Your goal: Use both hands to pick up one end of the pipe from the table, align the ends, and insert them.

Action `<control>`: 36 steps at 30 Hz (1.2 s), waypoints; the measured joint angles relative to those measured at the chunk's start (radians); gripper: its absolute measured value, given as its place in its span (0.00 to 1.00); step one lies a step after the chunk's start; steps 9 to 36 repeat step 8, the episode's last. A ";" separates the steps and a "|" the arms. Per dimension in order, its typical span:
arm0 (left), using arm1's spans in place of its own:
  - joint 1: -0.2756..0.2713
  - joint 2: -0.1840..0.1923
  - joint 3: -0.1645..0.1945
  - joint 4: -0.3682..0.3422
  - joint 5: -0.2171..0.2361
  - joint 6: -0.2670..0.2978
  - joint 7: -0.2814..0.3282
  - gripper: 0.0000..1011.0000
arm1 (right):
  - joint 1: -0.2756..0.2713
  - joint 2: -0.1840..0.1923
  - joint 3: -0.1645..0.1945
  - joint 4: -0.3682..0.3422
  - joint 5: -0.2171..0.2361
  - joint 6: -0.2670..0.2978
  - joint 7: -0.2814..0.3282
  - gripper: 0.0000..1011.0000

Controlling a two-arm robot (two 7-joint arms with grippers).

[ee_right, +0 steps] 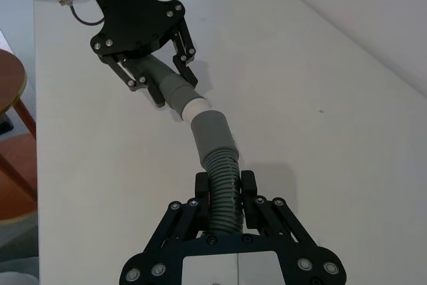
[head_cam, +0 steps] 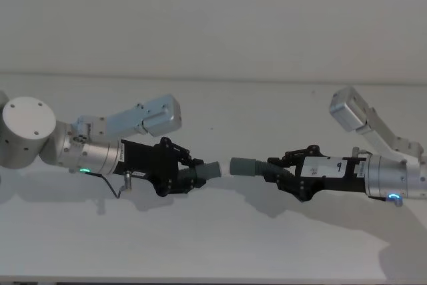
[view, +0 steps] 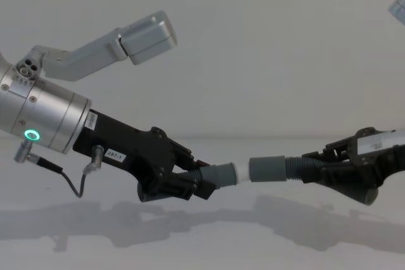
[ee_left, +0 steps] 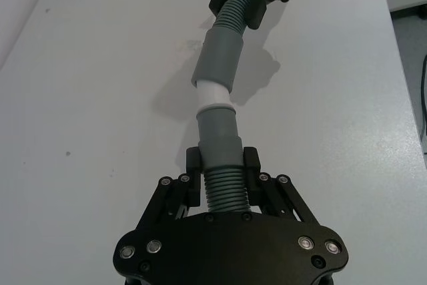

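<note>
Closest in the chest view, left gripper (view: 193, 184) is clamped on the white-tipped hose (view: 218, 175), held above the table (view: 202, 245). Its tip (view: 241, 171) meets the collar (view: 268, 169) of the ribbed hose (view: 297, 169), which right gripper (view: 326, 167) clamps from the right.

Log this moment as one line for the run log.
left gripper: shut on white-tipped grey hose piece | right gripper: shut on ribbed grey hose piece | white tip at collar mouth | both held above white table
</note>
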 joint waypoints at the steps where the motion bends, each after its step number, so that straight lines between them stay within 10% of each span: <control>1: -0.001 0.000 0.001 0.001 -0.001 0.000 -0.001 0.36 | 0.001 0.000 0.000 0.000 0.000 0.000 0.000 0.28; 36: -0.005 -0.002 0.004 0.008 -0.004 -0.004 -0.009 0.36 | 0.003 -0.001 -0.003 0.002 0.002 0.001 0.001 0.28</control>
